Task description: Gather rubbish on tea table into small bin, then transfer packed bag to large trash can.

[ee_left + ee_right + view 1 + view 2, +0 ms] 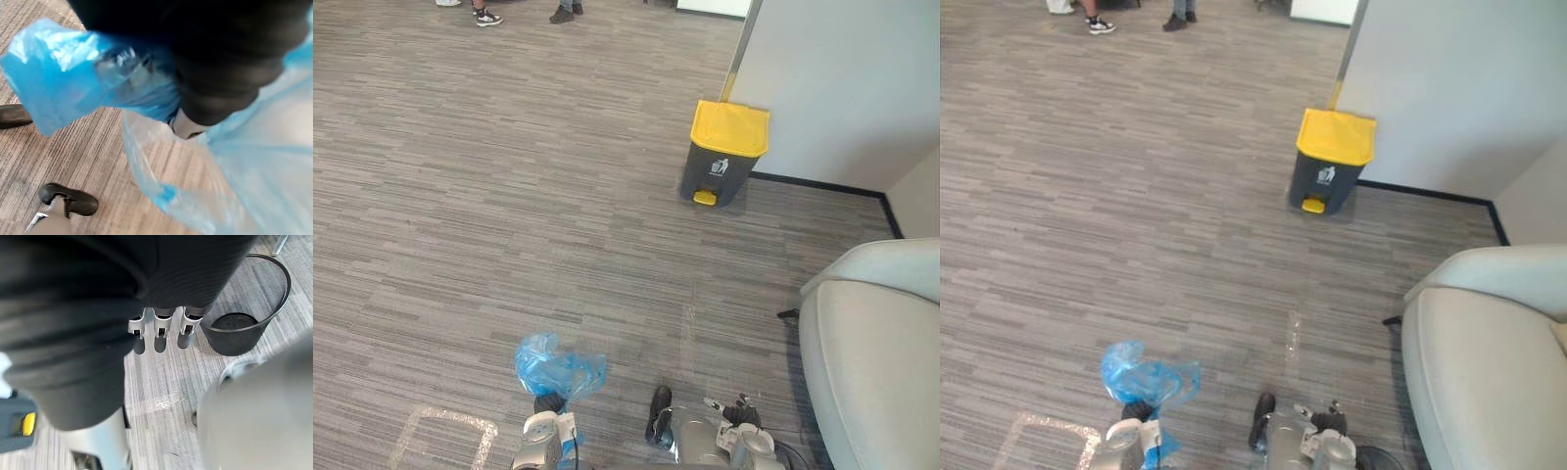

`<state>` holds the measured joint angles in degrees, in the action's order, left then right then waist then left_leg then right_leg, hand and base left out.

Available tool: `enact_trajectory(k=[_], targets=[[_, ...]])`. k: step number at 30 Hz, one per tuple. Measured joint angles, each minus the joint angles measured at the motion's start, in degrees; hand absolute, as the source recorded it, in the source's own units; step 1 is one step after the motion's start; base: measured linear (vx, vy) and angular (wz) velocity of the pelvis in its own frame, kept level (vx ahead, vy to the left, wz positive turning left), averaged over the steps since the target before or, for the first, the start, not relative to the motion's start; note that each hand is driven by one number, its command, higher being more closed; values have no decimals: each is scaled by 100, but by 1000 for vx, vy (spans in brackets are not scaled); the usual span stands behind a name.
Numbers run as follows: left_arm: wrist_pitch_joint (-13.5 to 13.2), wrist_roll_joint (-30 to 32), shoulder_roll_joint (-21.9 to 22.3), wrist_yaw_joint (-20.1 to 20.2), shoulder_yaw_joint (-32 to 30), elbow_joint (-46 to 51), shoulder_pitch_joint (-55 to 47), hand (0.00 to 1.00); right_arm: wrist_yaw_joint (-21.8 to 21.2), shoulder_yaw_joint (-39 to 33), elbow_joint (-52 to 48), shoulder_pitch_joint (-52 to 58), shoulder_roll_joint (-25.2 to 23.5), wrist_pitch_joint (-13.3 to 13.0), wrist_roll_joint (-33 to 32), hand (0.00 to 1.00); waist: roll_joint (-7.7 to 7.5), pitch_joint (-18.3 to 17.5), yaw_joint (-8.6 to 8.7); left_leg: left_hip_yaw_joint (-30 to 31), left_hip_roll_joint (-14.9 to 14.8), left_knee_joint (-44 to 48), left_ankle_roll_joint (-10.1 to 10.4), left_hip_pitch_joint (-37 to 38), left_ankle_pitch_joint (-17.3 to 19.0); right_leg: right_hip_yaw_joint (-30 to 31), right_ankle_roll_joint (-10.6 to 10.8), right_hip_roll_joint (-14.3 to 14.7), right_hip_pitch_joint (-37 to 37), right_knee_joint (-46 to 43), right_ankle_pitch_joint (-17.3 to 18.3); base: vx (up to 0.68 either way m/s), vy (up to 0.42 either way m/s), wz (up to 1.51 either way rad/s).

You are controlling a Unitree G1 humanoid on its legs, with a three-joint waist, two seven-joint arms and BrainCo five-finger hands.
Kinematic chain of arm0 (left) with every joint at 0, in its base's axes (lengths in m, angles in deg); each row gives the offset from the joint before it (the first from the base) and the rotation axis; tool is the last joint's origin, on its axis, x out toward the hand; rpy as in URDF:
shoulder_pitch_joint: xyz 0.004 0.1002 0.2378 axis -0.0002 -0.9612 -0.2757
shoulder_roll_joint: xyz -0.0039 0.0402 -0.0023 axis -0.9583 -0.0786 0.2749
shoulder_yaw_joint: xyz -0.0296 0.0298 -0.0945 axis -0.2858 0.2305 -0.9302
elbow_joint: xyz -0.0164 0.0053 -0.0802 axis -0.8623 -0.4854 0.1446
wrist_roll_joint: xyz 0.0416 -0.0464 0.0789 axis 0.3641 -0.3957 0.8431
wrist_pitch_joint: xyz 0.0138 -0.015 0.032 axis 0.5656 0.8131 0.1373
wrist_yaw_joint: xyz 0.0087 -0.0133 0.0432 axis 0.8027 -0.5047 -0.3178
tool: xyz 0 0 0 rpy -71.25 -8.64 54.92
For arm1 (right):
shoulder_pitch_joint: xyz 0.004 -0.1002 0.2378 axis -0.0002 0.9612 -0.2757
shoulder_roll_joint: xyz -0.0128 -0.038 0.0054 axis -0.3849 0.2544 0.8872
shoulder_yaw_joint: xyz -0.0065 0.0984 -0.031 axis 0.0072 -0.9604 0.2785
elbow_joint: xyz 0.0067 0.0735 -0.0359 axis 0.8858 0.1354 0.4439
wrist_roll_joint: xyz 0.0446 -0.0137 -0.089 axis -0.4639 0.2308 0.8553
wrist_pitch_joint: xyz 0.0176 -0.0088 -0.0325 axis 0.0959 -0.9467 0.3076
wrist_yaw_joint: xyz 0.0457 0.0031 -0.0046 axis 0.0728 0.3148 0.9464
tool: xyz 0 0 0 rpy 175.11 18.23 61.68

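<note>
One crumpled translucent blue plastic bag (558, 367) shows at lower centre, and one dark grey pedal bin with a yellow lid (724, 152) at upper right. There is one black wire-mesh basket (244, 308) and one pale grey upholstered armchair (871, 362) at lower right. At least two shoes (489, 18) show at the top left edge.

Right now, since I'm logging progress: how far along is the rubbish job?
Done: the small mesh bin stands empty. In hand: the left hand carries the blue bag. Left: walk to the yellow-lidded trash can, lid closed, and drop it in.
</note>
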<state>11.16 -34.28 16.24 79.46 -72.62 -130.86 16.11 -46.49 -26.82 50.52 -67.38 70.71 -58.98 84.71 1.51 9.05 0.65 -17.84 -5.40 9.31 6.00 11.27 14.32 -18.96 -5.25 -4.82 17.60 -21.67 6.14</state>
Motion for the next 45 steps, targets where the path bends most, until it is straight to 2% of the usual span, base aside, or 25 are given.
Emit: enact_trajectory(k=[1,4,6,8,11,13,14,15,17,18,19,21,23,27,28,29,30,31,33,35,37,39,41,42,45], targets=[[-1,35,-5,3,1,7,11,100,1,1,-12,23,-15,2,-2,0,11,-4,61,209,-141,736,9,-206,-4,-99,4,53,-225,2,195,524,-251,31],[-3,33,94,5,-15,234,-48,100,14,203,-91,119,-52,-1,-21,0,46,17,22,614,-688,3455,436,-1250,-541,-42,-77,355,-936,413,402,388,-138,-11],[-2,33,89,43,-45,375,-192,100,0,490,-58,51,-149,16,-33,0,-7,45,-130,597,-919,4734,87,-2089,-136,385,-199,548,-1486,656,604,478,0,-104],[-3,14,92,47,-30,494,-251,100,4,547,-60,-1,-148,32,-39,0,-41,61,-152,521,-892,4438,-70,-2427,68,578,-165,550,-1768,847,623,382,45,-77],[-13,-17,106,28,-182,591,-284,100,30,383,-67,0,-156,30,-73,0,-125,92,-306,537,-660,2346,-185,-2656,81,1113,106,358,-2218,1046,728,373,158,-89],[-18,-17,105,3,-171,576,-326,100,67,350,-62,111,-132,32,-62,0,-112,-16,-330,1028,-345,873,-21,-2724,-765,1484,514,163,-2449,1133,1011,448,340,-74],[-17,-17,114,-4,-169,574,-346,100,69,351,-45,145,-117,34,-59,0,-89,-70,-360,1069,-295,881,-15,-2687,-999,1558,566,124,-2491,1148,1056,586,414,-55],[-10,-17,52,-9,-170,566,-347,100,43,432,108,160,-97,74,-54,0,-302,-227,-345,945,-42,990,-212,-2673,-847,1716,645,-137,-2571,1191,1081,541,310,-35],[-5,-15,57,-9,-168,570,-319,100,37,386,103,172,-130,80,-13,0,-411,-271,-385,679,62,1209,-360,-2622,-587,1844,762,-354,-2453,830,997,568,334,-41],[5,-15,64,-9,-138,564,-326,100,22,389,93,194,-141,81,-7,0,-427,-259,-414,463,113,1273,-463,-2337,-320,2039,923,-473,-2174,-68,910,447,294,-67],[11,-15,59,-13,-76,562,-379,100,3,437,84,191,-138,78,-7,0,-396,-236,-405,306,151,1190,-534,-1965,-130,2172,1371,-551,-1657,-1413,584,429,278,-67],[39,-24,29,-20,50,515,-342,100,-9,476,73,236,-87,79,-5,0,-319,-170,-309,262,233,1019,-601,-1401,18,2252,1632,-569,-871,-3262,280,373,194,-18],[60,-65,27,-30,63,442,-333,100,-13,482,-193,266,-101,63,-2,0,-304,-157,-255,244,287,695,-607,-847,29,1933,1430,-563,-268,-4046,429,427,128,10],[67,-77,16,-32,33,396,-260,100,-26,500,-294,215,-89,49,0,0,-287,-114,-239,272,281,-39,-560,-81,56,886,1002,-579,508,-2944,668,475,-2,17],[68,-74,-8,-26,30,245,-268,100,-32,500,-250,195,-84,36,2,0,-293,-111,-180,317,288,-144,-556,131,59,707,832,-380,482,-1562,436,439,-124,22],[70,-71,-24,-20,31,206,-267,100,-35,500,-231,188,-84,36,1,0,-312,-107,-149,369,307,-148,-549,176,65,718,784,-322,423,-1144,282,566,-196,50],[59,-65,-96,-12,28,139,-252,100,-55,499,-116,208,-92,30,-7,0,-460,-66,-52,619,439,-158,-473,320,113,828,309,-203,208,-185,-357,379,-148,27],[65,-63,-17,-14,-16,11,-199,100,-61,432,-18,70,71,34,10,0,-166,-19,-91,766,233,-204,-414,421,173,720,359,-31,69,-181,-316,458,-153,15],[58,-50,63,-14,-121,-6,-241,100,-49,326,68,-73,92,33,10,0,-46,-5,-113,907,102,0,-379,375,143,712,293,99,78,-287,17,395,-139,-10],[58,19,77,-6,-160,-1,-227,100,-45,297,129,-48,59,29,5,0,-33,-2,-73,1026,-75,1040,-296,66,97,545,256,129,-187,-299,280,378,-180,27],[63,35,119,3,-182,145,-223,100,-12,441,108,74,68,32,-4,0,-25,25,-93,1138,-495,3531,379,-977,-819,500,192,300,-895,140,438,378,-151,23],[55,37,103,4,-167,260,-250,100,4,599,106,57,3,39,-7,0,-24,36,-153,973,-775,4557,195,-1595,-498,547,88,407,-1363,454,552,424,-69,-27],[56,37,104,9,-152,364,-254,100,8,620,98,53,-64,44,-10,0,-79,55,-154,673,-822,4422,69,-1980,-157,639,168,384,-1676,705,516,370,-5,-36],[52,35,104,9,-156,411,-273,100,12,606,98,61,-98,53,-15,0,-96,63,-192,453,-802,3816,-89,-2150,11,773,177,360,-1872,864,517,432,89,-60],[51,37,105,11,-153,461,-249,100,14,486,97,61,-150,60,-17,0,-109,57,-322,405,-494,1852,-127,-2239,-58,1108,339,254,-2084,1012,557,382,153,-64]])
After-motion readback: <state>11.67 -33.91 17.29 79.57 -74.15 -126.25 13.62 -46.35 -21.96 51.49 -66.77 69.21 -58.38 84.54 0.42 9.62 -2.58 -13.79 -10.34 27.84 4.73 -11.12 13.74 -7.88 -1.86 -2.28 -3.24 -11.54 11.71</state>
